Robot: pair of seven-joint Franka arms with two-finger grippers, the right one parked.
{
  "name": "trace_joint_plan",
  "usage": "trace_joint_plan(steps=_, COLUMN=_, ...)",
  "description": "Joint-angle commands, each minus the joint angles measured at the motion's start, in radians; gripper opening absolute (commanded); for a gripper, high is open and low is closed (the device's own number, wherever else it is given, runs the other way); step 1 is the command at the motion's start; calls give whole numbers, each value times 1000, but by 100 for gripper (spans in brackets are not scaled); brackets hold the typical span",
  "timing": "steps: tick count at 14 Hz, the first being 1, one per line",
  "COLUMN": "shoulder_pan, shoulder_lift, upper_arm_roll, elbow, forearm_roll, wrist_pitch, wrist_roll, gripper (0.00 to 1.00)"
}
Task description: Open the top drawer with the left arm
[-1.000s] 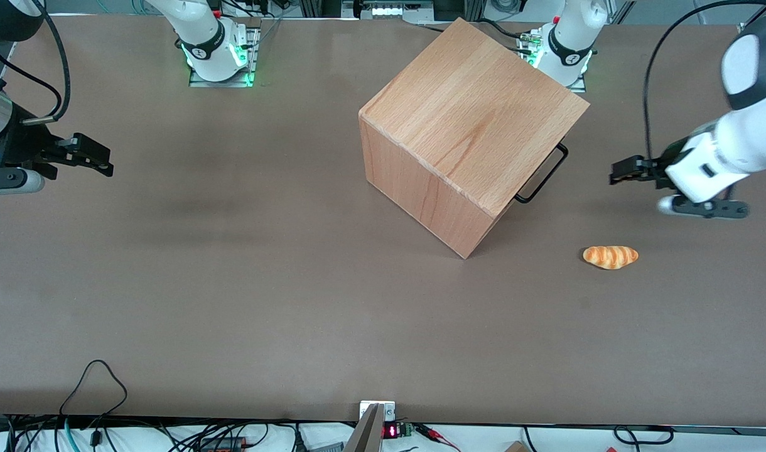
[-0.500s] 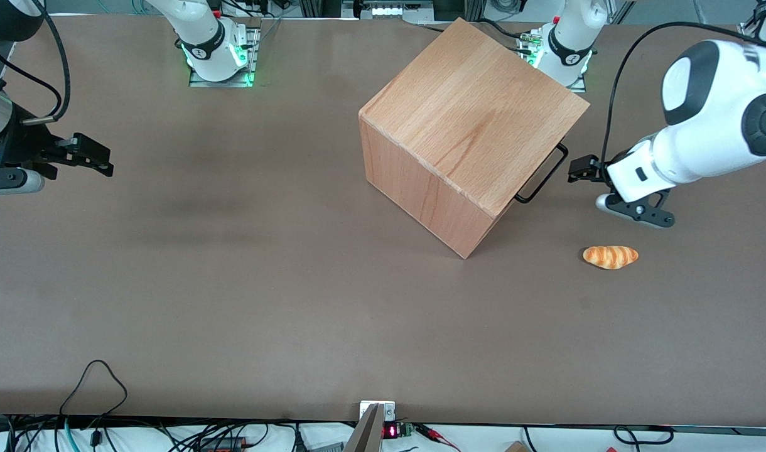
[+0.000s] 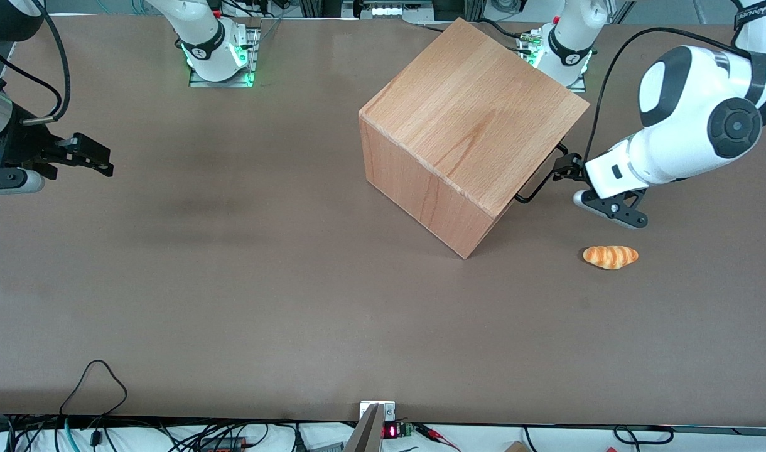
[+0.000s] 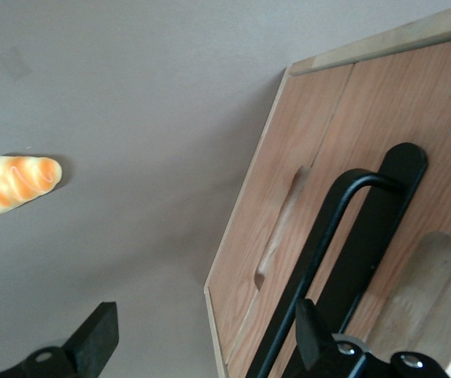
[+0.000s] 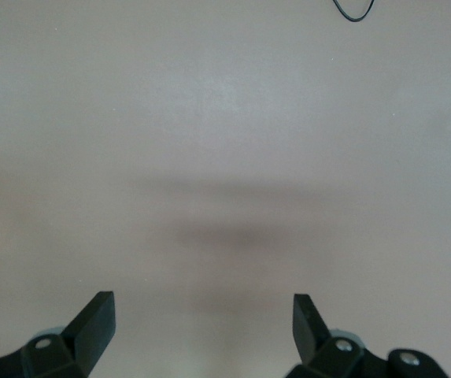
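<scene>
The wooden cube cabinet (image 3: 468,135) stands on the brown desk (image 3: 232,282), turned so that one corner points toward the front camera. Its front faces the working arm's end of the desk. The top drawer (image 4: 382,181) is shut, its front panel flush with the cabinet, and its thin black wire handle (image 3: 542,174) stands out from the front.

The left arm (image 3: 690,135) reaches toward the cabinet front, and its gripper (image 3: 565,169) is right at the handle. In the left wrist view the gripper (image 4: 201,339) has its two fingers (image 4: 99,335) spread wide apart and holds nothing. One finger is just beside the black handle (image 4: 319,260), while the other is out over the bare desk. I cannot tell whether the finger touches the wire.

A small orange striped bread roll (image 3: 610,256) lies on the desk, nearer to the front camera than the gripper and well apart from the cabinet.
</scene>
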Motion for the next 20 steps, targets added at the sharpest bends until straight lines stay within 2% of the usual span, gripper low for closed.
trace_joint_plan(steps=1, shoulder_pan=0, shoulder_lift=-9, upper_arm_roll=-14, elbow=-43, forearm_roll=-44, wrist_pitch=44, wrist_roll=54, gripper=99)
trace_joint_plan(steps=3, shoulder_pan=0, shoulder_lift=-9, upper_arm_roll=-19, elbow=-55, forearm_roll=-71, wrist_pitch=46, wrist_roll=94, gripper=99)
trace_joint_plan(steps=10, shoulder_pan=0, shoulder_lift=9, upper_arm_roll=-17, elbow=-80, forearm_roll=-71, wrist_pitch=121, wrist_roll=212, gripper=99)
trace_joint_plan(steps=18, shoulder_pan=10, shoulder_lift=31, upper_arm_roll=-13, elbow=-115, forearm_roll=-68, wrist_pitch=204, wrist_roll=240, gripper=100)
trace_joint_plan(steps=20, shoulder_pan=23, shoulder_lift=39, upper_arm_roll=19, elbow=-113, forearm_roll=-64, wrist_pitch=260, wrist_roll=243, gripper=100)
